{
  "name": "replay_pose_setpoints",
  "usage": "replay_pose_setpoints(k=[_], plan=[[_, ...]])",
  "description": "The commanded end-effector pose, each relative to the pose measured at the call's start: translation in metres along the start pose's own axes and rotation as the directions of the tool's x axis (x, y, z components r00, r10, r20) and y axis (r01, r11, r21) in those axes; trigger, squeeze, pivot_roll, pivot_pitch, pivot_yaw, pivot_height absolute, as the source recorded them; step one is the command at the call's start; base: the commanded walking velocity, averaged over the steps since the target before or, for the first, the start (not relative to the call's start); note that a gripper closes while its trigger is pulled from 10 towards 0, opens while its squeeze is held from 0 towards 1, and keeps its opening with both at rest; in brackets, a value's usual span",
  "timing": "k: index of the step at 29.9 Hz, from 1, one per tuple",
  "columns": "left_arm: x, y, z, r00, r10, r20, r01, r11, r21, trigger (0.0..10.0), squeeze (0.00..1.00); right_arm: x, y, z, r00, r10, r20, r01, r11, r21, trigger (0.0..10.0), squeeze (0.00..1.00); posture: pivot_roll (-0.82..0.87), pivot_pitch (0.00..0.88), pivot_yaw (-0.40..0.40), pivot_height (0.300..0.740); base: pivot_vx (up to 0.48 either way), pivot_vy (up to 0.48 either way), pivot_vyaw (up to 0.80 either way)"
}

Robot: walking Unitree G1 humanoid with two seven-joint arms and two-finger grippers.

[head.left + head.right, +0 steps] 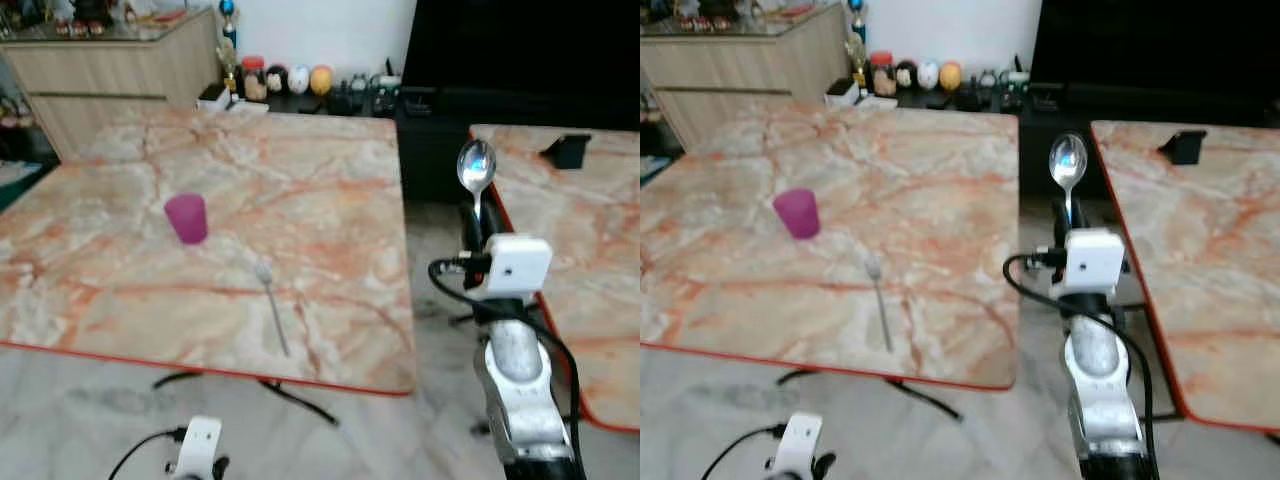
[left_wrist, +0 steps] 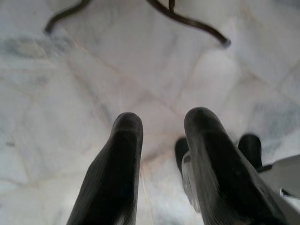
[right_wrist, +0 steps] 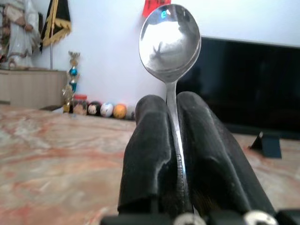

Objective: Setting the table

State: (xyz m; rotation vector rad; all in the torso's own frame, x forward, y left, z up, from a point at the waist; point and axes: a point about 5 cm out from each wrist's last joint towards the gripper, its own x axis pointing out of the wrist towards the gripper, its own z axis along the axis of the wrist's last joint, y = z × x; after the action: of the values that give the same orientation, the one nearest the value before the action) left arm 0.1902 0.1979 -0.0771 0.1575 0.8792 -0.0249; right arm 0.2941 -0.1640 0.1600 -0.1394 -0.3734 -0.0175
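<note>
My right gripper (image 1: 473,222) is raised in the gap between two marble tables, shut on the handle of a silver spoon (image 1: 476,165) whose bowl stands upright above the fingers (image 3: 154,140). On the left table (image 1: 120,300) lies a silver fork (image 1: 270,295), prongs toward a pink cup (image 1: 187,217) that stands upright a little to its left. My left gripper (image 2: 161,126) hangs low over the white floor, fingers apart and holding nothing.
A second marble table (image 1: 590,250) stands to the right with a small black object (image 1: 566,150) on it. A wooden cabinet (image 1: 110,70) and a dark TV stand (image 1: 520,50) line the back wall, with small ornaments (image 1: 285,80) between. Table legs (image 2: 187,21) cross the floor.
</note>
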Motion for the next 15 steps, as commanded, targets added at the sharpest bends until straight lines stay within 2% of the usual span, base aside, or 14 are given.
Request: replay_pose_setpoints(k=[1, 15], plan=[[0.0005, 0.0005, 0.0018, 1.0, -0.002, 0.001, 0.002, 1.0, 0.02, 10.0, 0.0, 0.0034, -0.0006, 0.0046, 1.0, 0.0, 0.021, 0.001, 1.0, -0.002, 10.0, 0.0, 0.02, 0.0, -0.018, 0.731, 0.0, -0.315, 0.0], [0.0007, -0.0006, 0.0025, 1.0, -0.013, 0.0, 0.013, 0.999, 0.04, 10.0, 0.0, 0.0056, 0.0004, 0.005, 1.0, 0.002, 0.025, -0.002, 1.0, -0.005, 10.0, 0.0, 0.01, 0.0, -0.015, 0.731, 0.0, -0.322, 0.0]])
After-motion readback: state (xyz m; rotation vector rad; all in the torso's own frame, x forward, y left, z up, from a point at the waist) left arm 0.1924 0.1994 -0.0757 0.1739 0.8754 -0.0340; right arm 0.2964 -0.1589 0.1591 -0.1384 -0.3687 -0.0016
